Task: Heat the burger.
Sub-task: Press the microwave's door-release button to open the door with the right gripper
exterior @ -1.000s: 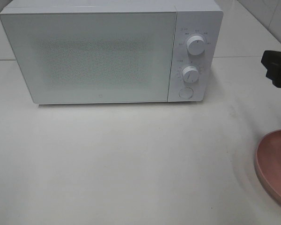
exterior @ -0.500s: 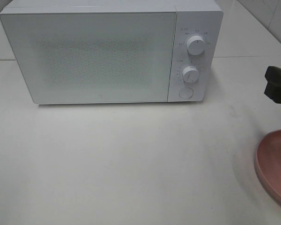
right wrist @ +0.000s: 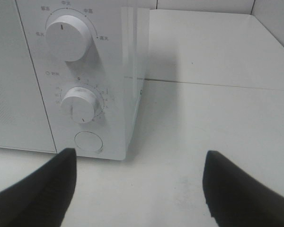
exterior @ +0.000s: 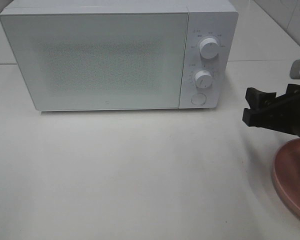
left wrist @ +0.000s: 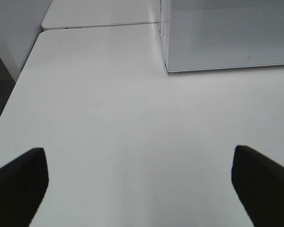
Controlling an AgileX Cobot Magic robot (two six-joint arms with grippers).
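The microwave (exterior: 105, 60) is seen at twelve o'clock on the table (exterior: 140, 175), door closed, and the burger is shown by no view (its place cannot be told). The right gripper (exterior: 252, 107) is held at three o'clock, near the plate (exterior: 290, 175) at four o'clock, fingers spread apart with nothing between, and the knobs (right wrist: 68, 38) are faced by it. The left gripper (left wrist: 139, 189) is held wide apart over bare tabletop, nothing gripped.

- Upper knob (right wrist: 68, 38): ringed by small Chinese characters, including 中火 and 高火.
- Lower knob (right wrist: 80, 105): "0" at scale top; other numerals illegible.
- Microwave door (left wrist: 217, 33): small logo (left wrist: 248, 57), unreadable.
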